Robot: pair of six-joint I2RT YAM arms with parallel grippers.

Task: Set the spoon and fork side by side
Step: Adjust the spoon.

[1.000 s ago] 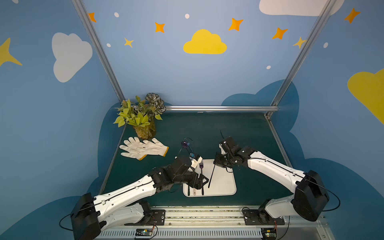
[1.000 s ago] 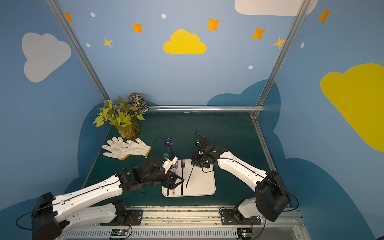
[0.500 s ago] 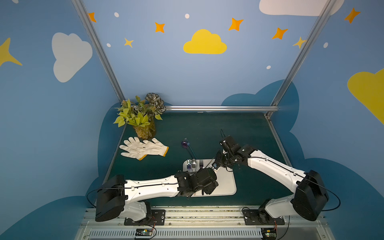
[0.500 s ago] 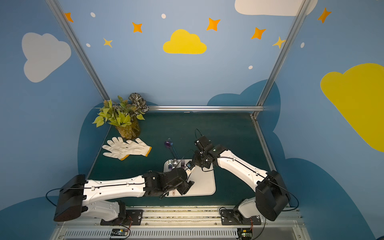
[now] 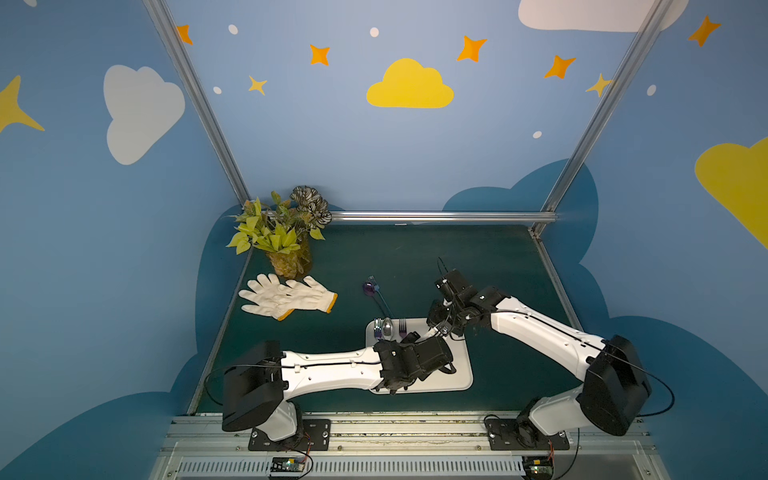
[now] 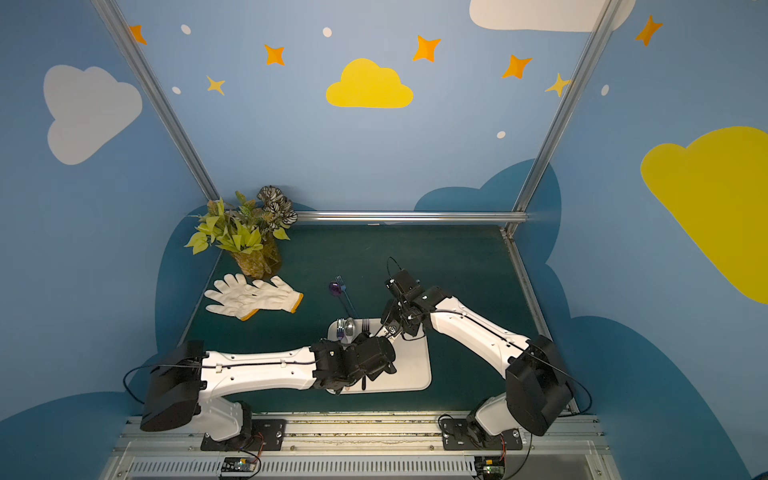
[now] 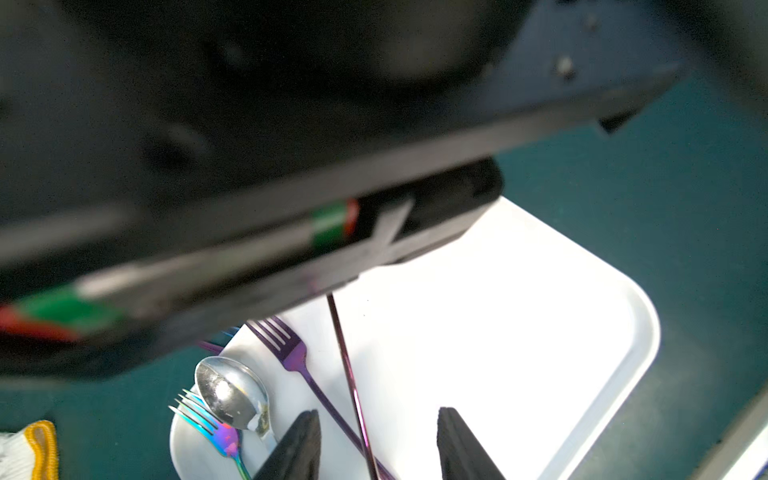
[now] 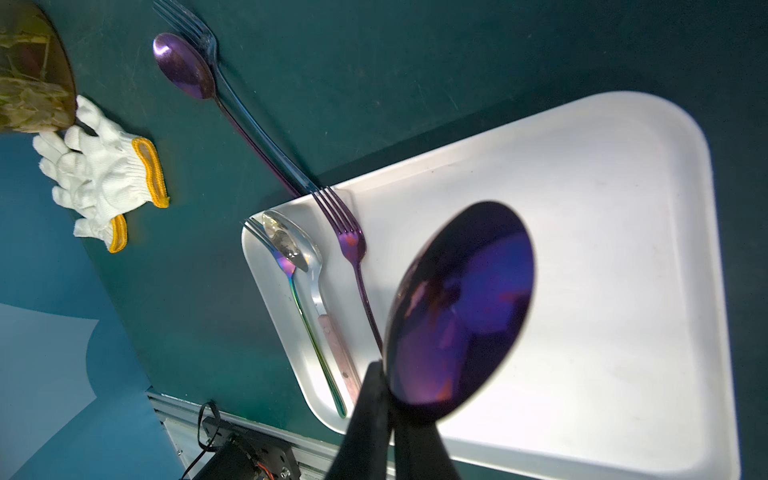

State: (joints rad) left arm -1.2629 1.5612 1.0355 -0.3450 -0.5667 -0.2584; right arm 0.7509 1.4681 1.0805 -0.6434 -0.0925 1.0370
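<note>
White tray (image 5: 459, 376) on a green table (image 5: 478, 266). The right gripper (image 8: 390, 399) is clamped on a purple spoon (image 8: 457, 307) held over the tray, and only its wrist view shows the bowl. A purple fork (image 5: 402, 328) lies flat at the tray's 11 o'clock, tines toward 12. Both top views hide the tips of the left gripper (image 7: 376, 419). Its wrist view shows the fingers (image 7: 299, 444) parted, straddling both handles.

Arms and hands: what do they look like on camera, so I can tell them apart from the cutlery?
Both the left arm and the right arm have smooth white link shells, bulky black joint housings and a thin black cable running along each white link. The left hand and the right hand are black, with dark tapered fingers.
</note>
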